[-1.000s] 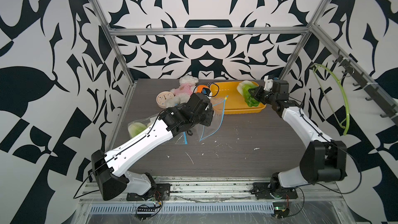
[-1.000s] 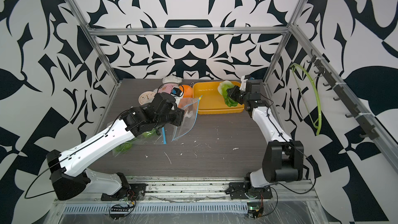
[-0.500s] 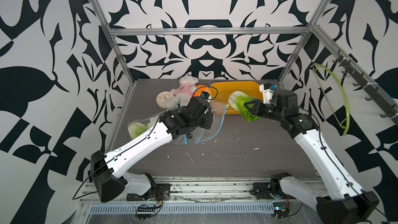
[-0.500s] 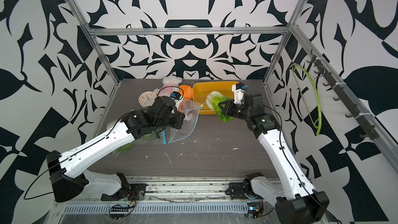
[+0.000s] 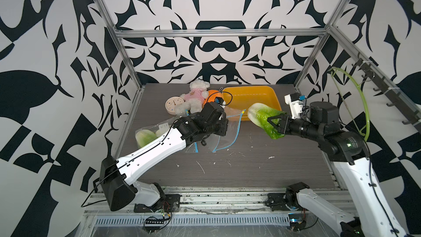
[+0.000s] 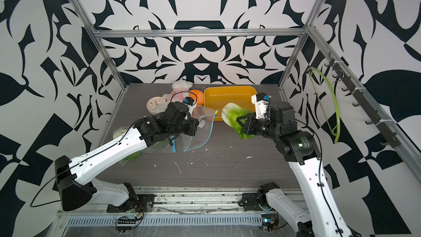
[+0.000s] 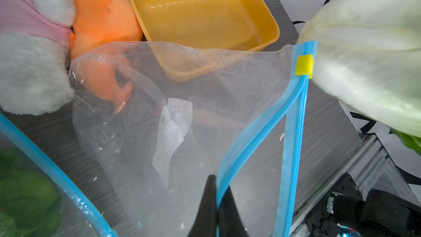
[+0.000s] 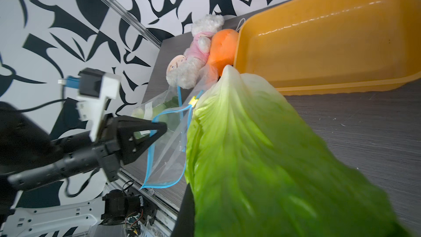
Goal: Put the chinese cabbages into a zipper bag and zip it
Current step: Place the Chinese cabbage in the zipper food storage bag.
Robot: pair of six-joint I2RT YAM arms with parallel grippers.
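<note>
Since the mouth must stand open for anything to go in, my left tool (image 7: 216,190) is pressed together on one blue lip of the zipper bag (image 7: 173,115). It lifts that lip off the counter (image 5: 250,163), so the two lips part into a wedge.

My right tool (image 5: 273,125) is clamped on the leafy green end of a cabbage (image 5: 259,116). The cabbage hangs in the air at about two o'clock of the bag's mouth, its pale stem end pointing toward the opening. Gripping the leaves, I judge, lets the firm end enter first.

In the left wrist view the stem sits just beside the yellow slider (image 7: 304,64). The slider is parked at the end of the zip, where it does not block the opening.

The other cabbages (image 5: 145,136) lie at nine o'clock on the counter under my left arm, inside clear plastic. Whether that is a second bag I cannot say for sure.

At twelve o'clock the yellow tray (image 5: 274,101) stands empty. A plush bear (image 5: 196,96), an orange plush (image 5: 211,94) and a small clock (image 5: 174,106) sit at eleven. The zip is not yet run.
</note>
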